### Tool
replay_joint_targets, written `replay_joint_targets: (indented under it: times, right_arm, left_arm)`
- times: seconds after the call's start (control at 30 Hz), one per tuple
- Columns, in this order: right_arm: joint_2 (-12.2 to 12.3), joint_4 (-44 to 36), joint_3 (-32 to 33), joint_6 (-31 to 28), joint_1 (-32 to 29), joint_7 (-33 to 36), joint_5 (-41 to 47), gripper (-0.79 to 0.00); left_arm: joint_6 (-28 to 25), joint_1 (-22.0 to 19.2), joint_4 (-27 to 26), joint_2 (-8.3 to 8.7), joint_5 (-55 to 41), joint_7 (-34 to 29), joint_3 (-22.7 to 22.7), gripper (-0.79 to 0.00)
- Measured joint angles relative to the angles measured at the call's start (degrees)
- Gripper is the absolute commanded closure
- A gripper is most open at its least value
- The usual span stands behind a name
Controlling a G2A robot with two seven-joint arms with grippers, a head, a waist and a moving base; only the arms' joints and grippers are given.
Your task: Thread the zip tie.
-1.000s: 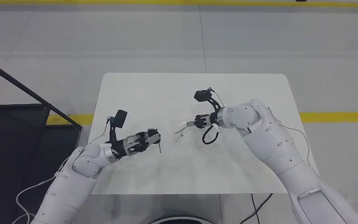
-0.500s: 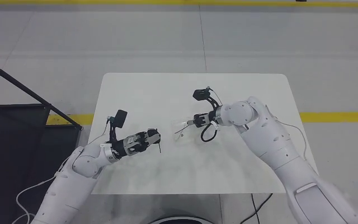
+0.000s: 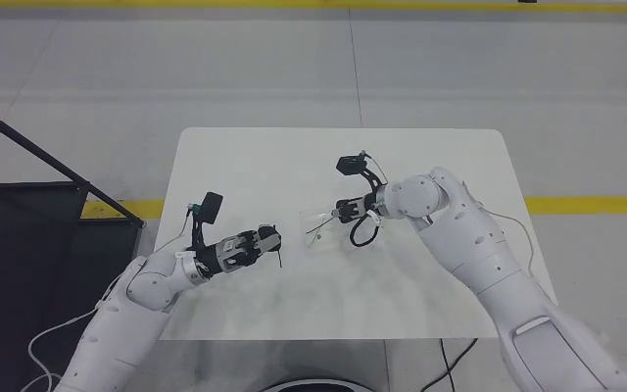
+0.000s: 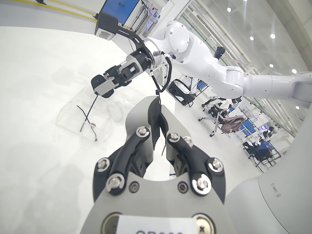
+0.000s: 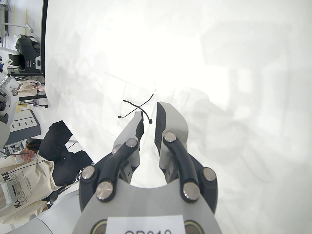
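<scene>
**Top view:** The left gripper sits over the near left part of the white table. It is clamped on a thin black zip tie, and the tie's free end points toward the near edge. A clear tray lies near the middle of the table. The right gripper is at the tray's right edge.

**Left wrist view:** The left gripper has its pads pressed together on the zip tie, which runs between them. Farther off, the right gripper hangs over the tray. Two loose ties lie crossed in the tray, and one rises to the right gripper's tip. A white label on the left gripper's base carries dark print, cut off at the edge.

**Right wrist view:** The right gripper has its fingers slightly apart. The loose ties cross just beyond the fingertips, and one tie's head lies in the gap. I cannot tell whether it touches a pad. A similar label is also cut off.
</scene>
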Motion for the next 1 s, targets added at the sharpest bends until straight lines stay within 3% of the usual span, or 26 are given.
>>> replay_joint_targets:
  times: [0.23,0.6,1.0]
  right_arm:
    - [-0.1,0.4,0.7,-0.5,-0.1,-0.6,-0.1,-0.003]
    - [1.1,-2.8,4.3,-2.3,-2.5,-1.5,0.5,0.000]
    - [5.0,-12.6,15.0,-3.9,-12.0,-4.7,2.9,0.000]
  left_arm:
    - [0.0,0.0,0.0,0.00,0.0,0.0,0.0,0.000]
    - [0.9,0.2,-0.4,-0.02,0.7,0.9,-0.4,0.000]
    - [9.7,4.7,-4.9,-1.20,21.4,19.6,-2.7,0.000]
